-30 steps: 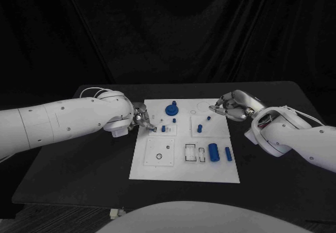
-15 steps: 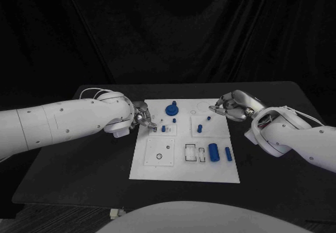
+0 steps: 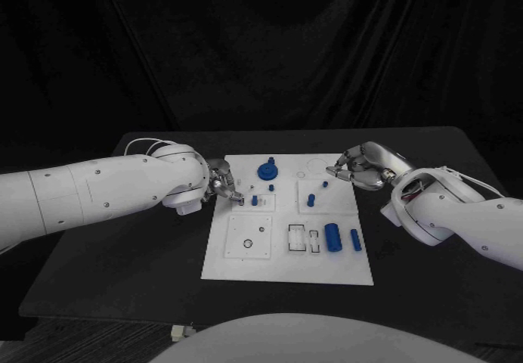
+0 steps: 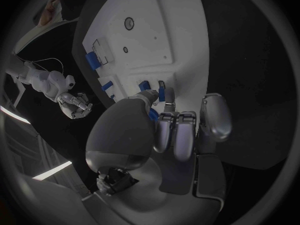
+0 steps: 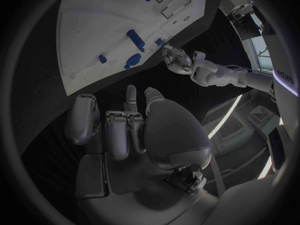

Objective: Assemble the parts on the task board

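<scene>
The white task board [image 3: 286,261] lies mid-worktop [image 3: 131,265], dark surface free all round. The left hand [image 3: 224,187] pinches a small blue part [image 4: 162,94] at the board's left edge; the right hand [image 3: 357,168], fingers curled on nothing, hovers at its far right corner. Blue cylinders [image 3: 332,237] lie near the right edge.

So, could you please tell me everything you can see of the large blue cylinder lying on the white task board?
The large blue cylinder looks like smooth, matte plastic, stubby with rounded ends. It lies flat on the white task board, in the near right part as the head view shows it, its long axis running toward the robot. A thinner blue rod lies parallel on its right, apart from it; rectangular outlined recesses sit to its left. Neither hand touches it.
</scene>
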Tool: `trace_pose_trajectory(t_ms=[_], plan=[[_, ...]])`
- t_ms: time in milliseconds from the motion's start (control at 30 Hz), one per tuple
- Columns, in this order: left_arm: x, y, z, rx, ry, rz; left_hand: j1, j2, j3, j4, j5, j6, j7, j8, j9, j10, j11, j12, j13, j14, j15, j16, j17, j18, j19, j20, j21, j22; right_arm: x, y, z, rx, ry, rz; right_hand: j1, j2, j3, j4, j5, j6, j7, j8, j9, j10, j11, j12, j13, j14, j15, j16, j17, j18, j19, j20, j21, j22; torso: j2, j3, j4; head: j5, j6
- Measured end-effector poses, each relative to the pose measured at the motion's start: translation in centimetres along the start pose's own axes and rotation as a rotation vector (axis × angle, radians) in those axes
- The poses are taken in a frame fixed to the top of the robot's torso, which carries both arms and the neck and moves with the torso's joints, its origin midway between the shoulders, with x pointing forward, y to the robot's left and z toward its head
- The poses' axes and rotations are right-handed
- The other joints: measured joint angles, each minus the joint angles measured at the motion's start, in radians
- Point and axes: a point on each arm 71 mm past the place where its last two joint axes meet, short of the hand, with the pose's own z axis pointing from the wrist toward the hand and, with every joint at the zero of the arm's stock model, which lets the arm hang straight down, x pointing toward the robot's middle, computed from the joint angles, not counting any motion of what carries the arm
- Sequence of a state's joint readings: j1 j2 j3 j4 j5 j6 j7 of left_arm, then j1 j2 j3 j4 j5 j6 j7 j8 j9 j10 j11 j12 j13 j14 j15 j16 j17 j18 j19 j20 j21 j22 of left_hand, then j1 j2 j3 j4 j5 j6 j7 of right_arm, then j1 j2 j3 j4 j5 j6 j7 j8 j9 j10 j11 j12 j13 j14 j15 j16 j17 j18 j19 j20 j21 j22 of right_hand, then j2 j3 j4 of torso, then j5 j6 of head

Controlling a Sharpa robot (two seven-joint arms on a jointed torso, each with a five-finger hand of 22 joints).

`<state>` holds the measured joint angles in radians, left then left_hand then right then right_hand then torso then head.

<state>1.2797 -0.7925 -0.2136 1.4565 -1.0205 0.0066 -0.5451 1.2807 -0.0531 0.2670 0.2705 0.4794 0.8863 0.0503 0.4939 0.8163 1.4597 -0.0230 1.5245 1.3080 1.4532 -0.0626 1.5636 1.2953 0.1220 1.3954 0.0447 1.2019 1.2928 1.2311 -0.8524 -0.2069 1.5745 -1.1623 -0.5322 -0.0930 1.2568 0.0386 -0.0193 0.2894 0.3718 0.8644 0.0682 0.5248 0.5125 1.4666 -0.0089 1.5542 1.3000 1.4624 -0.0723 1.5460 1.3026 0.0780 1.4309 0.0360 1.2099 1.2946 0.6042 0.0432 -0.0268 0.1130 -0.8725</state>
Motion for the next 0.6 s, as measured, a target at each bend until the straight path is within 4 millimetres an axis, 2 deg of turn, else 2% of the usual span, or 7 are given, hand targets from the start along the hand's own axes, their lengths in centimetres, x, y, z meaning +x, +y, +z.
trace_pose_trajectory(t_ms=[600], plan=[[0.33, -0.12, 0.56, -0.005, 0.004, 0.001, -0.005, -0.005, 0.0, 0.0, 0.0, 0.0, 0.0, 0.0, 0.001, 0.0, 0.0, 0.0, 0.0, 0.0, 0.0, 0.0, 0.0, 0.0, 0.0, 0.0, 0.0, 0.0, 0.02, -0.06, -0.02, 0.001, 0.0, 0.0, 0.0, 0.0, 0.0, 0.0, 0.0, 0.0, 0.0, 0.0, 0.0, 0.0, 0.0, 0.0, 0.0, 0.0, 0.0, 0.0, 0.0, 0.0, 0.0, 0.0, 0.0, 0.0, -0.001, 0.0004, 0.0, -0.001, 0.0]])
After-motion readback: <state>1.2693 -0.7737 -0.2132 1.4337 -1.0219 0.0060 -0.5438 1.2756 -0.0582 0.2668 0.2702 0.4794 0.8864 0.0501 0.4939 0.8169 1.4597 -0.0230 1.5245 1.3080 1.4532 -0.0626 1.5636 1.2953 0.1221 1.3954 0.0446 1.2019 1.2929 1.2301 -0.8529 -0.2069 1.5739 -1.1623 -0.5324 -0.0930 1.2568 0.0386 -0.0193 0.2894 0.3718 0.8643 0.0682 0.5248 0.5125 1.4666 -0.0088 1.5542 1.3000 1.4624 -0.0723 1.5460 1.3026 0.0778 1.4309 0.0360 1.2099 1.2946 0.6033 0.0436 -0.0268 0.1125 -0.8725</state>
